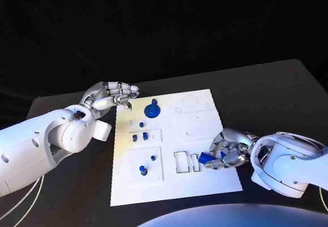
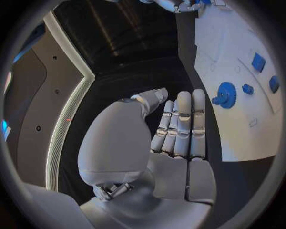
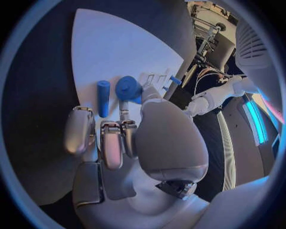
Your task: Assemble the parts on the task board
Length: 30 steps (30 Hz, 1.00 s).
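On white task board (image 1: 215,183): right hand (image 1: 229,151) fingers pinch round blue part (image 1: 207,158); left hand (image 1: 112,95) nearly straight, empty.

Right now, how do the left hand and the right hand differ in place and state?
The left hand is at the task board's far left corner, off the white plate, holding nothing; the right hand is over the board's near right part, pinching a blue part. Both are silver, on white arms.
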Tool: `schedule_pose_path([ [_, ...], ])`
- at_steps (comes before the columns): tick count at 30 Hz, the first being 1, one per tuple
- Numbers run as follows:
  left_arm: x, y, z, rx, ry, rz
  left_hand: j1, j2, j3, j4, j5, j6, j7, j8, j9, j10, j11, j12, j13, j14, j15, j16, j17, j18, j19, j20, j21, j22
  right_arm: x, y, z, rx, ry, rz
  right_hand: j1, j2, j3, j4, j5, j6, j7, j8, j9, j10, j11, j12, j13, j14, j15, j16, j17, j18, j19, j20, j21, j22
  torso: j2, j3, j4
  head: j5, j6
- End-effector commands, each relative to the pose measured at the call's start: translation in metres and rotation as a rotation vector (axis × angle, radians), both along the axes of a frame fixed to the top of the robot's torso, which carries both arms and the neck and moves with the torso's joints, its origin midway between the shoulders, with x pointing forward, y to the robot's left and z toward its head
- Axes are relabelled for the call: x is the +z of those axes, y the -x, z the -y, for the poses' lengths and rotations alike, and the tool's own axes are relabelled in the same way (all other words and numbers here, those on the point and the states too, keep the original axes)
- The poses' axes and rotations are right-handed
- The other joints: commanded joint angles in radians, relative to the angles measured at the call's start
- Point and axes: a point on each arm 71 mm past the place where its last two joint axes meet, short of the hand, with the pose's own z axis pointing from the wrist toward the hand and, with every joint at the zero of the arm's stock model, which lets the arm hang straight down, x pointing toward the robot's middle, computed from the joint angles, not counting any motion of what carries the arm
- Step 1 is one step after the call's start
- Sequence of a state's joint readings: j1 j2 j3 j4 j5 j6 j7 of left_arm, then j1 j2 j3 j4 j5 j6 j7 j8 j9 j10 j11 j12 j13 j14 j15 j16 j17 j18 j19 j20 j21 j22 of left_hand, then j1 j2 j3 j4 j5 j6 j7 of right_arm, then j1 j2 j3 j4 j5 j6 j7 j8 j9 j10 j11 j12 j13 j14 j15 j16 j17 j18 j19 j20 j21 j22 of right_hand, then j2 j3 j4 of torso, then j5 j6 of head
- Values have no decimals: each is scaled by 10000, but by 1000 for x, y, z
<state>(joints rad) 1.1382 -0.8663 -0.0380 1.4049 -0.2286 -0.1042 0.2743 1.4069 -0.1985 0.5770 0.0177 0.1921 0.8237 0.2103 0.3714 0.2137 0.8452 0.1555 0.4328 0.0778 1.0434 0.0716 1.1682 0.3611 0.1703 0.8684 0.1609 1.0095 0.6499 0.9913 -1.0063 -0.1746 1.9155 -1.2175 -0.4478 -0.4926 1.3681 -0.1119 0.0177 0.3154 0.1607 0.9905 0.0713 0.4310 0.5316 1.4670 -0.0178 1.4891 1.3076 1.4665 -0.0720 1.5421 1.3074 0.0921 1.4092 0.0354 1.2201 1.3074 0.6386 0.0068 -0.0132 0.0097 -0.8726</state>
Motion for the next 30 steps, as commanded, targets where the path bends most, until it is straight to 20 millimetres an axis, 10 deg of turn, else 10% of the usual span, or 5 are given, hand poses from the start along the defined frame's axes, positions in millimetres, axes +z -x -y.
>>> schedule_pose_path([
  [1,1,1,3,-178,134,-30,-21,70,-11,-62,35,-73,58,46,-16,-65,1,42,0,-80,7,51,-3,150,-45,36,-2,-4,-1,3,0,-544,-940,-657,487,701,367,-238,14,449,-254,29,21,692,-80,141,2027,826,-113,70,1423,-150,33,-50,89,503,2,-2,-4,13,0],
  [30,1,1,6,-282,183,-31,-21,66,-9,-69,38,-73,57,57,-16,-72,1,51,0,-83,7,53,-4,150,-47,36,2,-1,12,-8,-40,395,-1708,-733,-1028,878,464,-232,-35,1023,-359,-126,35,868,-169,417,2303,870,-186,112,1677,-200,167,-123,306,734,19,-6,6,235,0],
])
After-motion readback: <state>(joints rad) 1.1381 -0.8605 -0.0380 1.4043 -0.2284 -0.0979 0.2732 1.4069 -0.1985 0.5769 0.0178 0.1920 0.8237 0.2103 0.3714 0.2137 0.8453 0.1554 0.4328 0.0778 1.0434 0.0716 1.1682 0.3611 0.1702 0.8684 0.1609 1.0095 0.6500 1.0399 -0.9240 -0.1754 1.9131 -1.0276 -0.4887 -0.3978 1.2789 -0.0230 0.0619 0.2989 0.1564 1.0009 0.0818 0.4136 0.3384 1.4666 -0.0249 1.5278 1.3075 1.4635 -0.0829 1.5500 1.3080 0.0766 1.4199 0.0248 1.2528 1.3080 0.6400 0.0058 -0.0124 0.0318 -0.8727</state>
